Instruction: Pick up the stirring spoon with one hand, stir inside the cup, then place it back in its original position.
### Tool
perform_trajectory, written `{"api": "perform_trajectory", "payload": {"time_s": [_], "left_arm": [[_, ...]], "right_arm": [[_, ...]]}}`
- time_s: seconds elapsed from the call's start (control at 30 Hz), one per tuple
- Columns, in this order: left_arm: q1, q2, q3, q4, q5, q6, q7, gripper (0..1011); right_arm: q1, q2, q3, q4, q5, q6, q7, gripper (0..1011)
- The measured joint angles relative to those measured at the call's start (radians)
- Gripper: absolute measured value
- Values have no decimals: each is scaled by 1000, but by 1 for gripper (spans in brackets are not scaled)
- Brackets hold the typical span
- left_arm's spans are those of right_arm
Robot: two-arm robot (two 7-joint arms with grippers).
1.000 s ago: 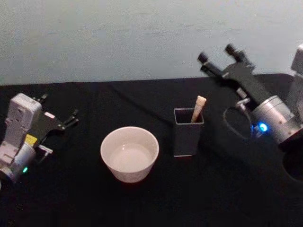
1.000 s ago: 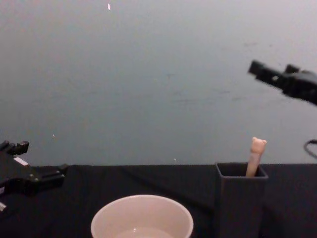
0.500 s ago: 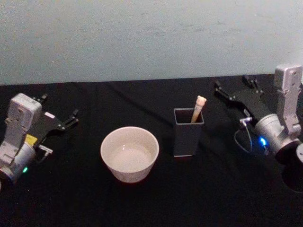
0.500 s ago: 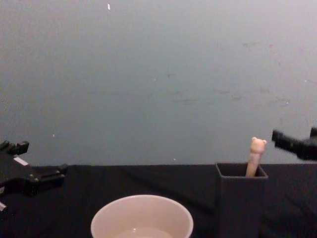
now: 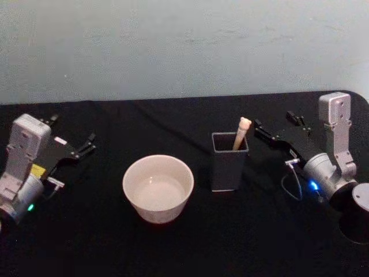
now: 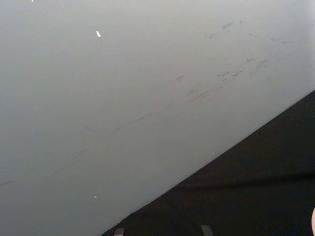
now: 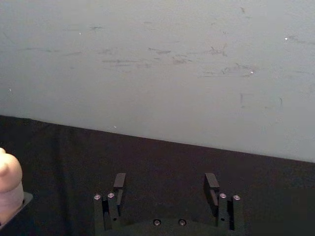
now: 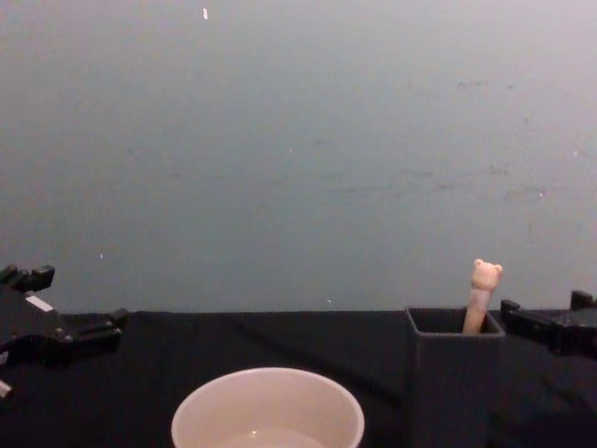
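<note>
Head view: beige bear-topped stirring spoon upright

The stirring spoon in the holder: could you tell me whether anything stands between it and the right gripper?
Nothing visible does. The right gripper, open, sits just to the right of the stirring spoon, whose bear-head handle sticks up out of the dark holder. Only bare black table lies between them. The cup is on the holder's other side.

Black cloth lying flat across the whole tabletop, pale grey-green wall standing behind it, faint scuffs and scratches marking the wall, black cloth meeting the wall along a straight edge
</note>
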Motion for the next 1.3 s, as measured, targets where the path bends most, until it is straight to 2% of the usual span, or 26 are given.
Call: {"api": "perform_trajectory", "payload": {"time_s": [1.3], "left_arm": [[0,0,0,0,0,0,0,1001]], "right_arm": [[-2,3,1,-10,7,-2,-1,1000]]}}
